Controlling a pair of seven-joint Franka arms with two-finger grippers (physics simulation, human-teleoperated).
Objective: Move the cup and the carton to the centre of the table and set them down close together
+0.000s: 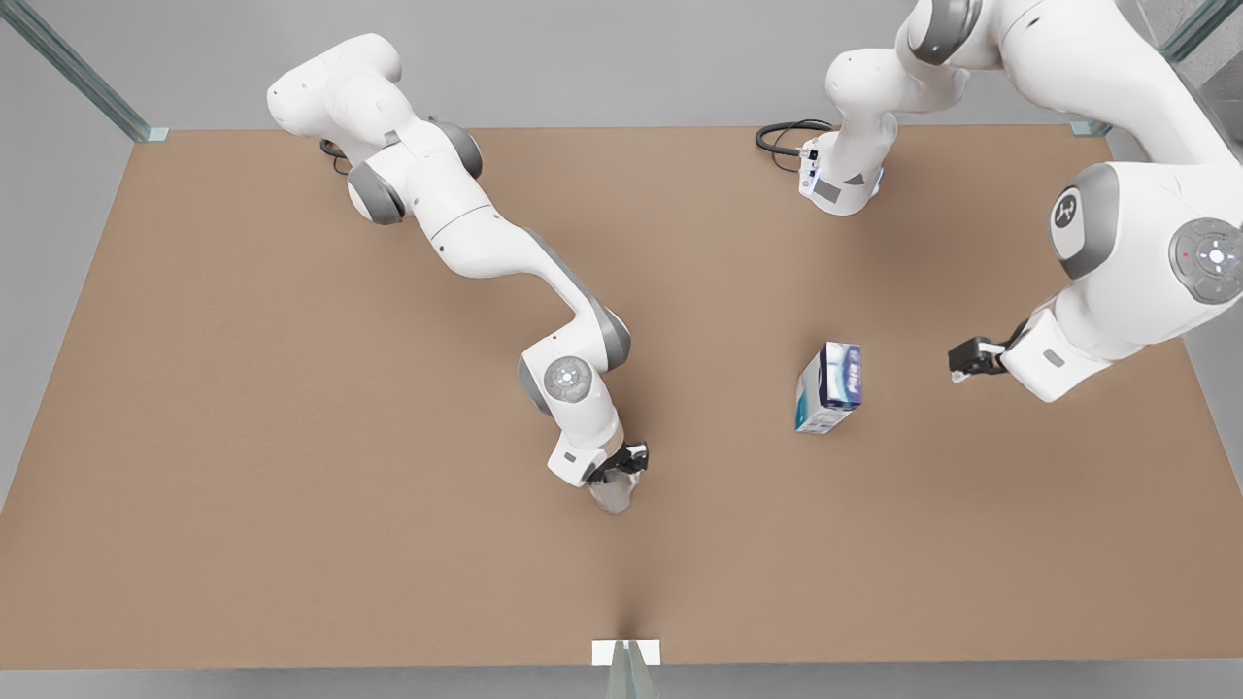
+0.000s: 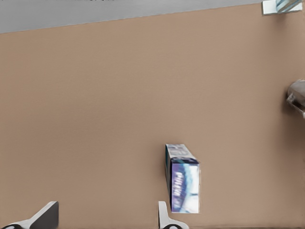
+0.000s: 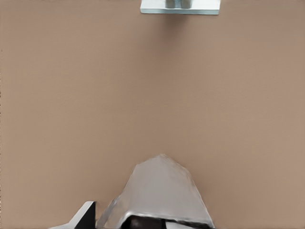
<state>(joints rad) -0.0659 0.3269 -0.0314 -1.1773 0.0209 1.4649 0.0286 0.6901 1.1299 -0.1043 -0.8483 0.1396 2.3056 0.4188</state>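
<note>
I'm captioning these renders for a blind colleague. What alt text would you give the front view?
Two white arms work over a brown table. The right gripper, near the middle, is closed on a silvery cup. Towards the front view's right, the left gripper hangs open beside, not touching, a blue-and-white carton standing on the table.

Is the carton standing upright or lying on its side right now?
Upright: the carton stands on its end on the table, clear of the open left gripper.

one cup (image 1: 614, 495), one carton (image 1: 830, 387), two grippers, one table (image 1: 243, 437)
</note>
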